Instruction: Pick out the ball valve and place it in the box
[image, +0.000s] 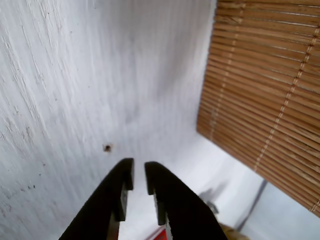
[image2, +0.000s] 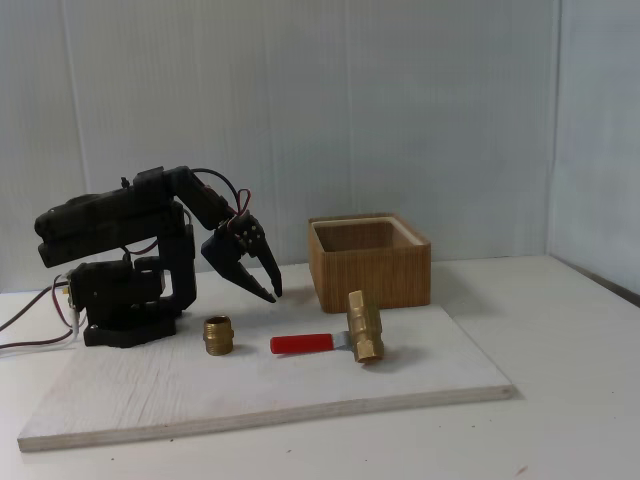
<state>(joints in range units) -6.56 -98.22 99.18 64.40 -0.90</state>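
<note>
The ball valve (image2: 365, 327) stands on the white board, a brass body with its flat red lever (image2: 300, 343) pointing left in the fixed view. The wooden box (image2: 370, 262) sits just behind it, its top open; its ribbed wall (image: 260, 90) fills the right of the wrist view. My gripper (image2: 272, 295) hangs above the board, left of the box and up-left of the lever, holding nothing. In the wrist view my gripper (image: 139, 174) shows a narrow gap between its black fingers. A sliver of the red lever (image: 159, 234) shows at the bottom edge.
A short brass threaded fitting (image2: 217, 335) stands on the board left of the lever, near the arm's base (image2: 130, 300). The white board (image2: 430, 375) lies on a pale table, with white walls behind. A small dark hole (image: 107, 147) marks the board ahead of the fingers.
</note>
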